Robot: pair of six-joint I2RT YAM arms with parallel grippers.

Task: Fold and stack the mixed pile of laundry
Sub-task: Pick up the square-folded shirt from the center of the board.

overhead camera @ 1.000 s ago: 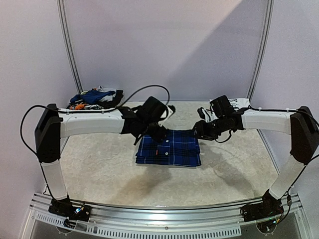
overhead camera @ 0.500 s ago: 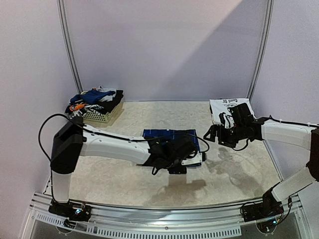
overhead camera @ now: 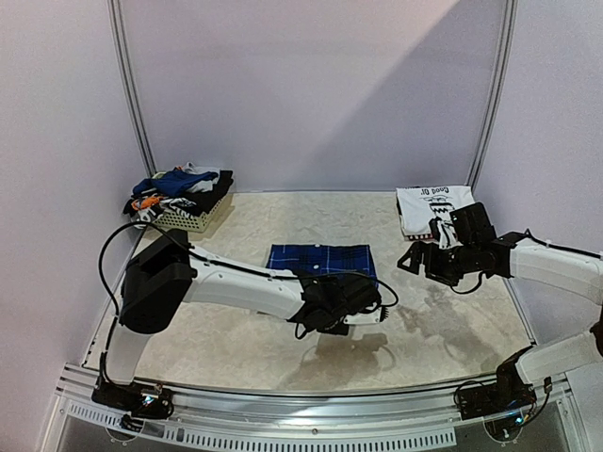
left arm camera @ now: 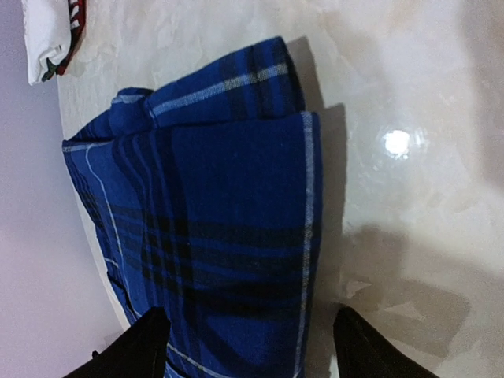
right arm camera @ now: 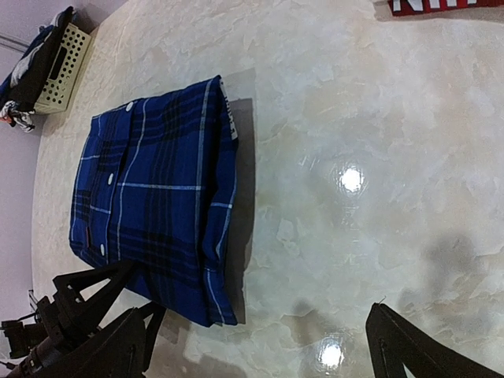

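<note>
Since the folded plaid shirt (left arm camera: 213, 197) looks soft and floppy, I would pinch all layers at its near edge, which lies on the tabletop (left arm camera: 409, 94) between the spread fingers (left arm camera: 142, 350) of the left end effector (left arm camera: 250, 335). The right end effector (right arm camera: 264, 335) hangs released, the shirt just ahead of it.

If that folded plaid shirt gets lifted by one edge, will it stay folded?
Likely floppy: the plaid shirt is soft layered cloth, so its folds would probably sag open. Pushed, it might slide or bunch on the glossy table.

Folded plaid shirt (right arm camera: 150, 197) flat on the table (right arm camera: 354, 102) — basket (right arm camera: 64, 63) well beyond it.
</note>
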